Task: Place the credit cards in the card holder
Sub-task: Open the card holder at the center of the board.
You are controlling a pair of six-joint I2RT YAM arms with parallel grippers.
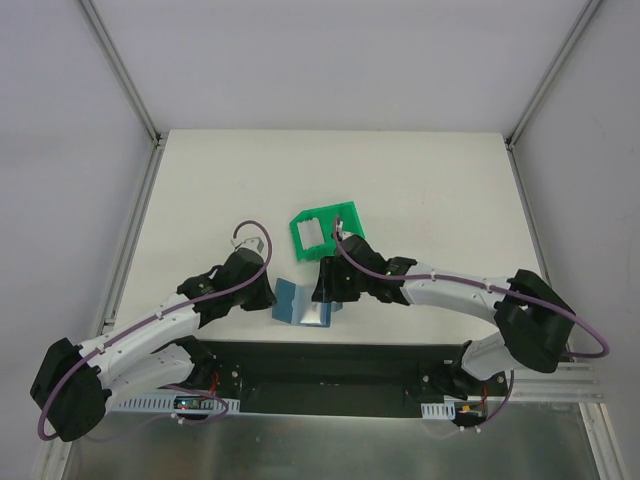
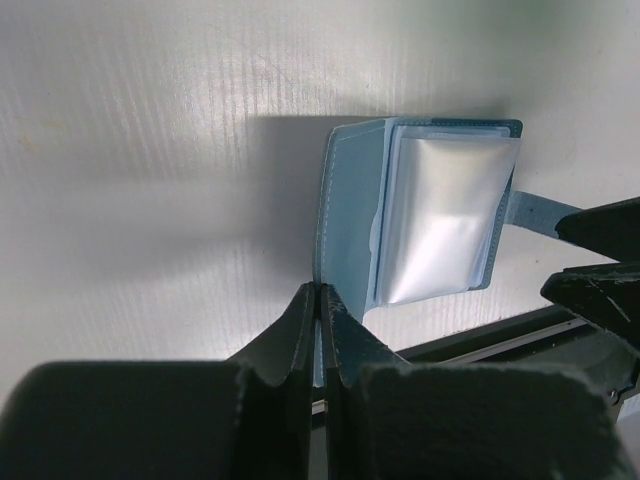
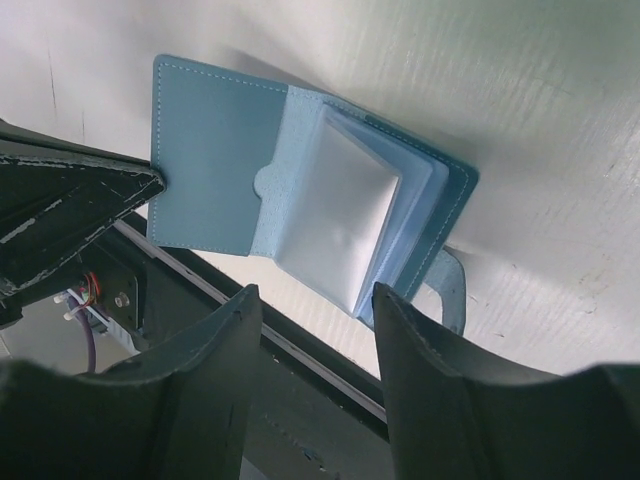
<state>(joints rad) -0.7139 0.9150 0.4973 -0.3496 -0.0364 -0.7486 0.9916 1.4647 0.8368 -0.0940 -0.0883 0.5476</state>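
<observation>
At near tabletop edge, holder lying open, left tool clamped on it, right tool parted, empty.

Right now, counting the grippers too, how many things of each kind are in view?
Blue card holder: 1
Green bin: 1
White card stack: 1
Grippers: 2, the left gripper and the right gripper
Total: 5
</observation>
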